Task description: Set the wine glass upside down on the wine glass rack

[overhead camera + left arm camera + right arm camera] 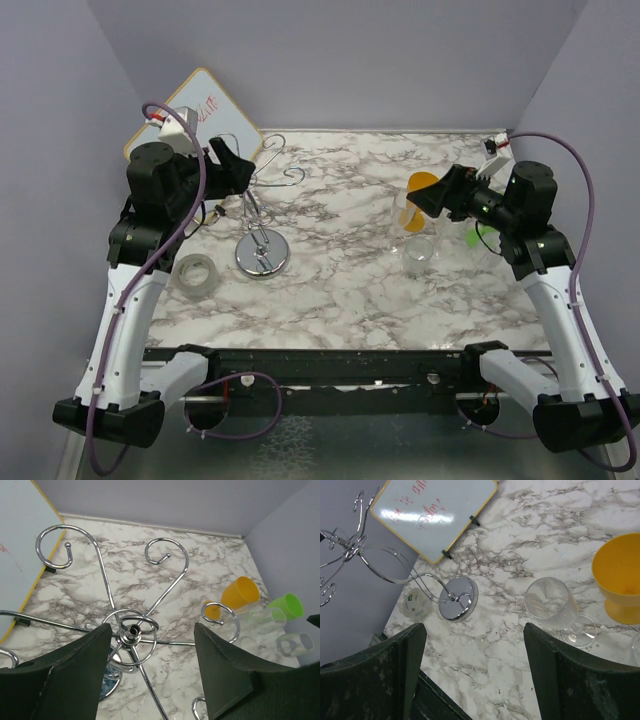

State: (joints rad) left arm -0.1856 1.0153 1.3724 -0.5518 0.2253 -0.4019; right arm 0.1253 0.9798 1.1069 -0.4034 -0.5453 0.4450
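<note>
The clear wine glass (420,246) stands on the marble table at the right, free of both grippers; it also shows in the right wrist view (549,601) and the left wrist view (261,622). The chrome wine glass rack (262,255) stands left of centre on its round mirror base (457,600), with curled wire arms on top (132,632). My left gripper (232,168) is open and empty, held just above the rack's top hub (152,672). My right gripper (438,197) is open and empty, hovering above and behind the glass (475,675).
An orange cup (415,198) and a green cup (287,605) stand near the wine glass, with another clear glass (295,642) beside them. A grey tape roll (195,272) lies at the near left. A yellow-edged whiteboard (200,112) leans at the back left. Purple walls enclose the table.
</note>
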